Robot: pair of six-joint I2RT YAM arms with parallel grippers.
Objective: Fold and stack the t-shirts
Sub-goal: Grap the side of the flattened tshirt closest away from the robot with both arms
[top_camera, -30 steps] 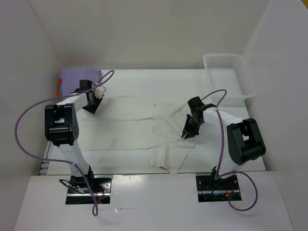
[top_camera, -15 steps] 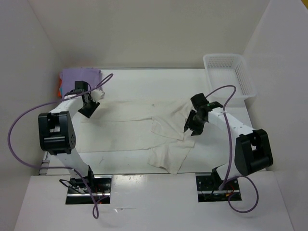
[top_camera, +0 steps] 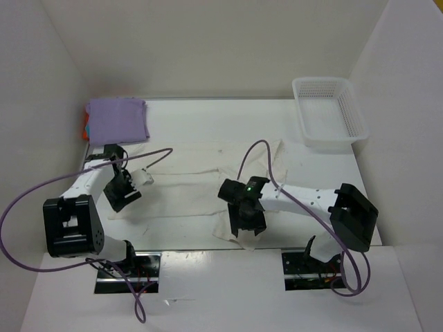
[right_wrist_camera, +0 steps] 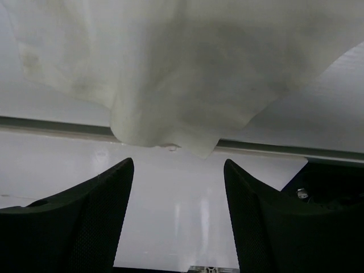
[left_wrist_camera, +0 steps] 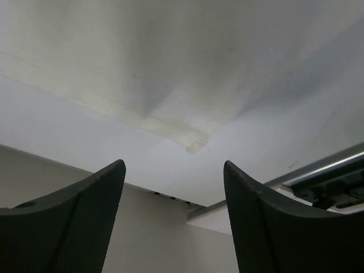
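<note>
Held left pincer (left_wrist_camera: 172,170) and right pincer (right_wrist_camera: 177,168) open, empty, above the near edge of the off-white t-shirt (top_camera: 180,183) spread on the table (top_camera: 208,114) — lavender t-shirt (top_camera: 118,119) folded far left.

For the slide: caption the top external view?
Left gripper and right gripper, open, over the near edge of a spread off-white t-shirt; folded lavender t-shirt far left, mesh basket far right.
</note>
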